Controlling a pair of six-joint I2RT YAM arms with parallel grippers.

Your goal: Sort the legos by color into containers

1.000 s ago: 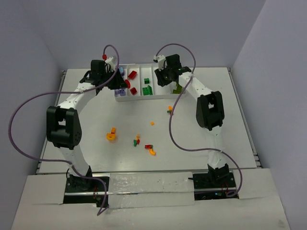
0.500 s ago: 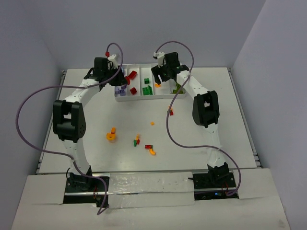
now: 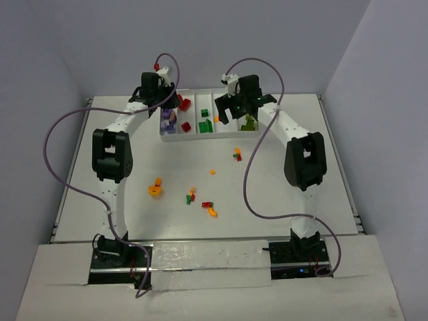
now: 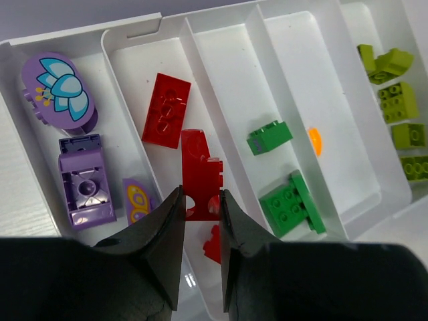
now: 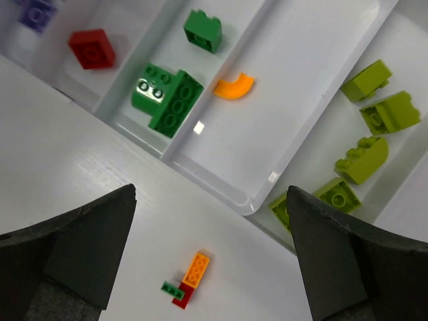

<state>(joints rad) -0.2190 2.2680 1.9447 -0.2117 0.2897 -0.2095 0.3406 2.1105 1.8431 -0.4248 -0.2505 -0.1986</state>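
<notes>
White and smooth, the table [image 3: 120,167] carries loose bricks nearest the arm bases: an orange-yellow piece [image 3: 155,189], a red and green huddle [image 3: 190,196] and a red and orange pair [image 3: 210,208]. Further out, just short of the tray, an orange plate [image 5: 196,269] lies with its long axis slanting toward the tray, and red and green bits touch its near end. The right gripper [image 5: 210,227] hangs above the tray, its dark jaws spread wide with nothing between them. The glossy white tray [image 4: 144,25] lies lengthwise across the table, its five narrow troughs running near to far. The left gripper [image 4: 200,197] pinches a flat red brick [image 4: 200,167] with a stepped edge. Its long axis points away from the jaws, roughly along the second trough, above a red plate [image 4: 166,110]. Purple pieces [image 4: 83,184] lie in the first trough, studded dark green blocks [image 4: 293,204] in the third, one orange curved piece [image 5: 234,85] in the fourth, and lime blocks [image 5: 374,114] in the fifth.
</notes>
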